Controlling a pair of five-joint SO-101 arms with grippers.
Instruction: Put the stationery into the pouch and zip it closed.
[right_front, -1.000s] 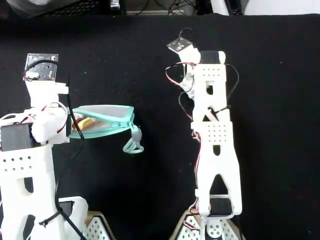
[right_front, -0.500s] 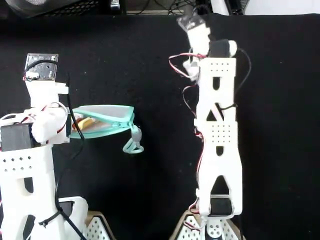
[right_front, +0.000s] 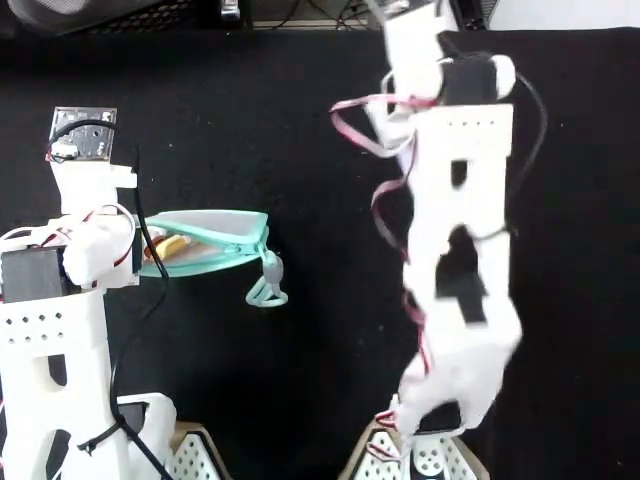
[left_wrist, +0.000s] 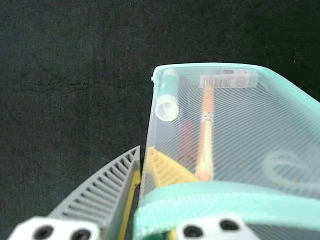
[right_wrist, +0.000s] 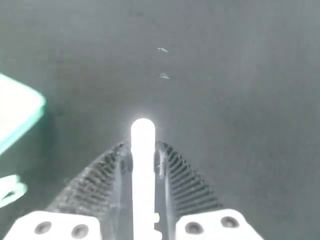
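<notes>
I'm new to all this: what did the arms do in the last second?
The right arm swung toward the far edge of the table and rose nearer the camera, its end effector shut on a white stick. Nothing was visibly taken or let go. The left arm stayed put, its end effector clamping the pouch, which did not shift.

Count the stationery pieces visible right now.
At least 4: white-capped tube, orange pencil and red piece inside the pouch; white stick clamped in the right pincer. Others may be hidden in the pouch.
</notes>
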